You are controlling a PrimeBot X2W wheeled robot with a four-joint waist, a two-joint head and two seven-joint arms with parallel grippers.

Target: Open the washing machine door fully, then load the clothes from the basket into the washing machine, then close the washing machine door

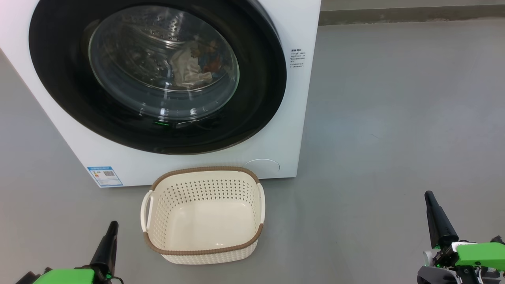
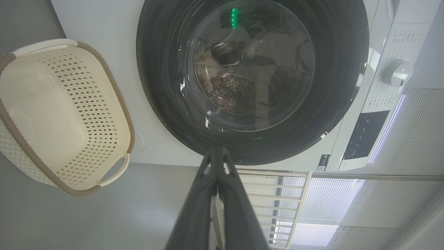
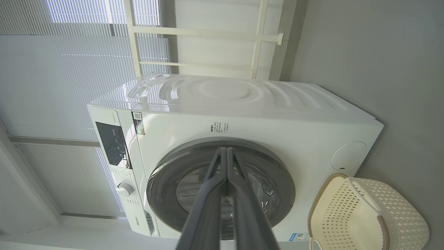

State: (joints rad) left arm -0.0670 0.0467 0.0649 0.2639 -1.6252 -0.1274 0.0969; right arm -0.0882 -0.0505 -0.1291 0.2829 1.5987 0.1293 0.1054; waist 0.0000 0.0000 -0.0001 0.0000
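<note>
**Front of the washing machine, both arms parked.** The washing machine (image 1: 300, 118) stands on a grey floor (image 1: 375, 118). Its round black door (image 1: 59, 79) lies flat against the white front and looks shut. Whether the latch has caught cannot be told.

Through the glass window (image 1: 130, 79) the clothes (image 1: 193, 65) show as a pale crumpled heap with an orange and blue print, low in the steel drum (image 1: 158, 35).

The basket (image 1: 205, 170) sits on the floor just in front of the machine, below the door's lower edge, and holds nothing. Its long axis runs roughly along the machine's front, with 1 handle (image 1: 146, 209) at each short side.

The left gripper (image 1: 112, 230) is at the lower left of the head view, beside the basket but apart from it. The right gripper (image 1: 431, 201) is at the lower right, well apart from both basket and machine. Each has its 2 dark fingers (image 2: 203, 208) pressed together to a single point and grasps nothing.

**Reading.** All 3 steps of the task appear done. If a last press on the door were wanted, the deciding relation is that the door lies ahead of and above both grippers, offset toward the robot's left. The left gripper is therefore the nearer, and in its wrist view its tips line up with the door's black ring. The right arm would have to reach across, past the basket.
</note>
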